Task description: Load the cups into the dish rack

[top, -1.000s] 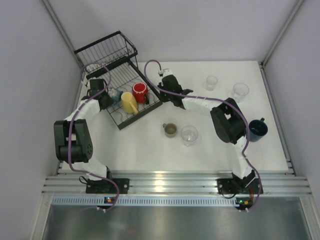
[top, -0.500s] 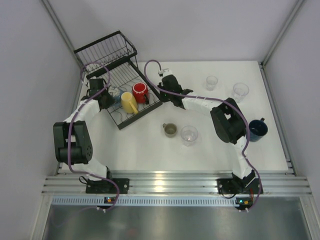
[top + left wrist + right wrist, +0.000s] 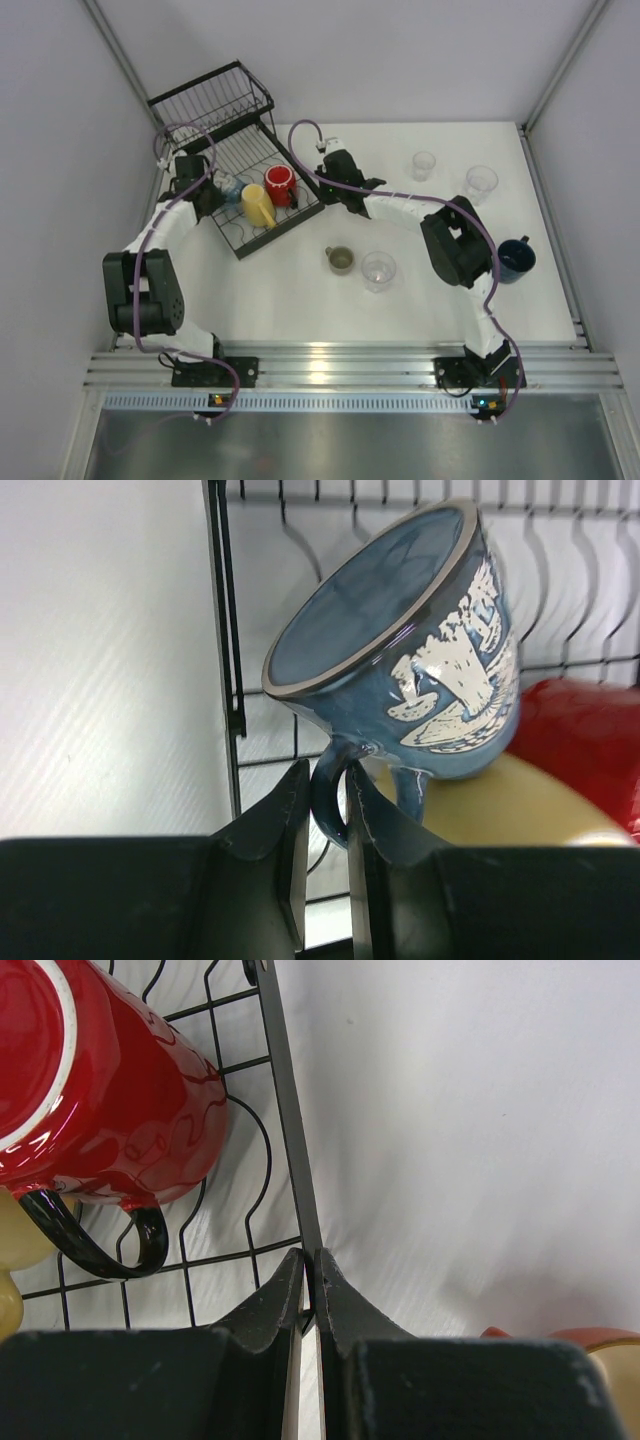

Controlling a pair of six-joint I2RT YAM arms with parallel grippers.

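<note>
The black wire dish rack (image 3: 215,100) stands at the back left. Its low tray holds a red mug (image 3: 280,185) and a yellow mug (image 3: 258,204) leaning upside down. My left gripper (image 3: 325,780) is shut on the handle of a blue mug (image 3: 400,650), which hangs tilted over the tray's left edge beside the yellow mug (image 3: 500,810). My right gripper (image 3: 310,1260) is shut on the rack's right rim wire (image 3: 285,1110), just beside the red mug (image 3: 110,1080). An olive mug (image 3: 340,260), a dark blue mug (image 3: 515,258) and three clear tumblers (image 3: 378,270) (image 3: 423,165) (image 3: 481,183) stand on the table.
The white table is walled on three sides, and the rack sits close to the left wall. The right arm (image 3: 455,240) stretches across the table's middle toward the rack. An orange-red rim (image 3: 590,1340) peeks in at the lower right of the right wrist view.
The left arm's elbow has drifted slightly left and its wrist a little toward the back, with the blue mug still gripped. The right arm has not moved.
</note>
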